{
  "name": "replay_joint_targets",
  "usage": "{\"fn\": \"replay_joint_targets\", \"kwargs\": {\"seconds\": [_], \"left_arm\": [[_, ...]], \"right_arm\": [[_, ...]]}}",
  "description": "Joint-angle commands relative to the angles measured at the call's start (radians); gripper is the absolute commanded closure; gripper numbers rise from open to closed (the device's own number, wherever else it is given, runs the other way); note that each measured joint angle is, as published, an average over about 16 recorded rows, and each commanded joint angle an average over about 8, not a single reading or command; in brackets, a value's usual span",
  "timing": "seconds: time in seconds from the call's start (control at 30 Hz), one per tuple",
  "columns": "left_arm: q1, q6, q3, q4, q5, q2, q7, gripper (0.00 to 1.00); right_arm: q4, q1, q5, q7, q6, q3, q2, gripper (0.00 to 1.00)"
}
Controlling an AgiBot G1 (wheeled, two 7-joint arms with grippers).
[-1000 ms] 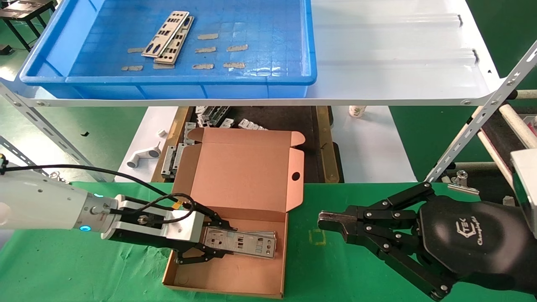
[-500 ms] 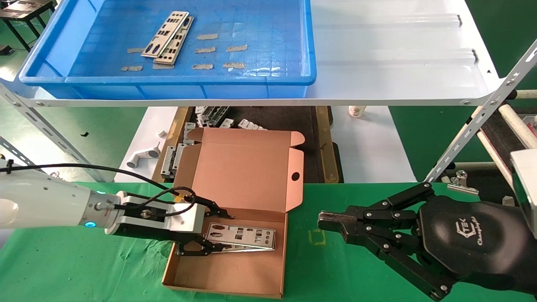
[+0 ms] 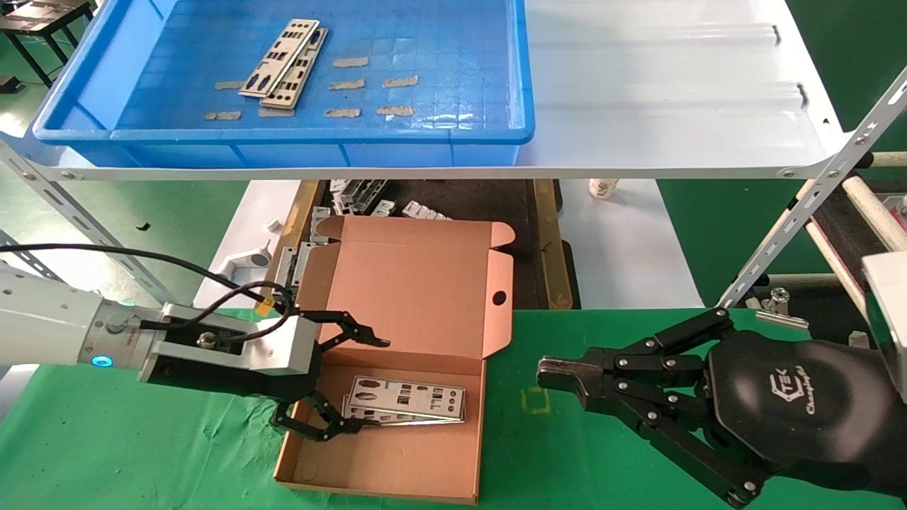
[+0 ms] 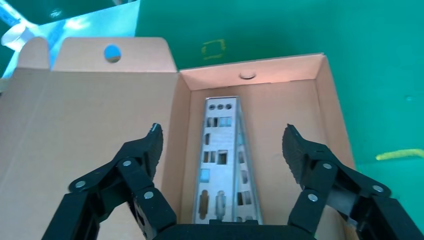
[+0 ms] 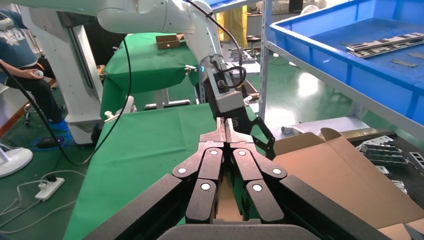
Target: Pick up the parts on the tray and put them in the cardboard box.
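Observation:
Two silver punched parts (image 3: 283,65) lie overlapped in the blue tray (image 3: 453,134) on the white shelf. The open cardboard box (image 3: 397,467) sits on the green cloth, its lid (image 3: 411,297) leaning back. Inside it lie two stacked parts (image 3: 407,400), which show as overlapped plates (image 4: 220,160) in the left wrist view. My left gripper (image 3: 354,382) is open at the box's left end, just above and clear of these plates, with nothing between its fingers (image 4: 300,155). My right gripper (image 3: 556,375) is shut and empty, hovering over the cloth to the right of the box.
Grey brackets (image 3: 358,195) and white plastic pieces (image 3: 244,265) lie on the lower level behind the box. Slanted shelf struts (image 3: 801,205) cross at the right and left. A metal clip (image 3: 779,308) sits at the cloth's far right edge.
My left gripper opened and let go of the plate, which now rests on the other in the box. The gripper then drew back to the left and rose. The right arm stayed still.

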Motion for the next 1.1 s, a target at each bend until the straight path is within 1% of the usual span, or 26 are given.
{"fn": "replay_joint_targets", "kwargs": {"seconds": [0.03,0.07,1.1], "left_arm": [[0.006,0.008,-0.01,-0.01,-0.011,-0.007,-0.018,0.0],[0.015,0.008,-0.02,-0.026,-0.018,-0.013,-0.03,0.0],[0.3,-0.005,-0.34,-0.531,-0.248,-0.217,-0.429,0.0]], "right_arm": [[0.0,0.0,0.0,0.0,0.0,0.0,0.0,0.05],[0.0,0.0,0.0,0.0,0.0,0.0,0.0,0.0],[0.0,0.0,0.0,0.0,0.0,0.0,0.0,0.0]]}}
